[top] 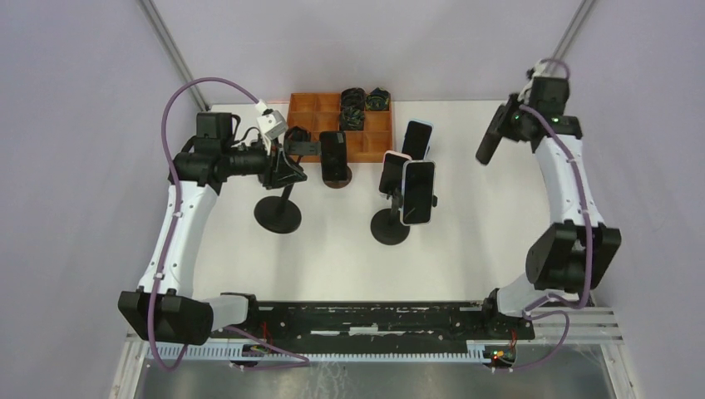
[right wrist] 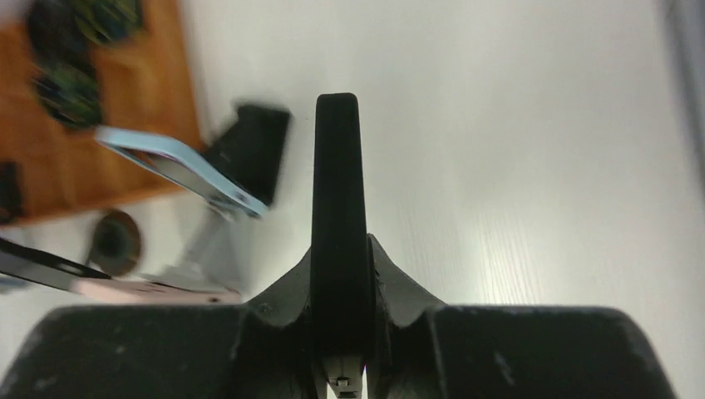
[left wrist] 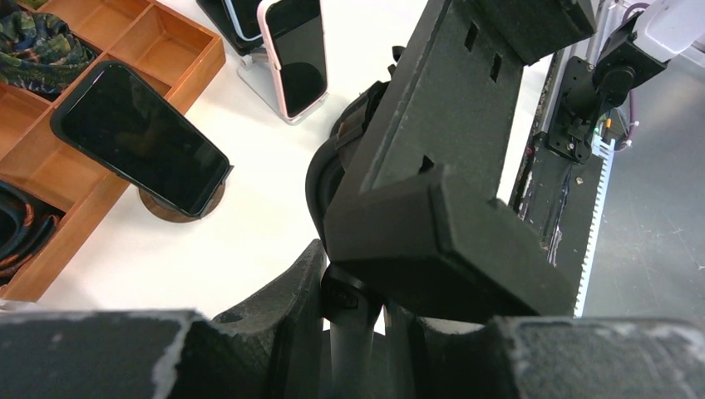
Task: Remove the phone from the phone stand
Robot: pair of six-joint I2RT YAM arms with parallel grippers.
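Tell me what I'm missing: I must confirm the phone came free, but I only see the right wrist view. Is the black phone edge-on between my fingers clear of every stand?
Observer: Yes. The top view shows the black rectangular phone in the right gripper, raised over the white table's right side and touching no stand.
Operator: Is any stand empty?
Observer: The black round-based stand on the left. The left wrist view shows its clamp cradle holding nothing.
Operator: Is it braced?
Observer: The left gripper is shut around its black pole.
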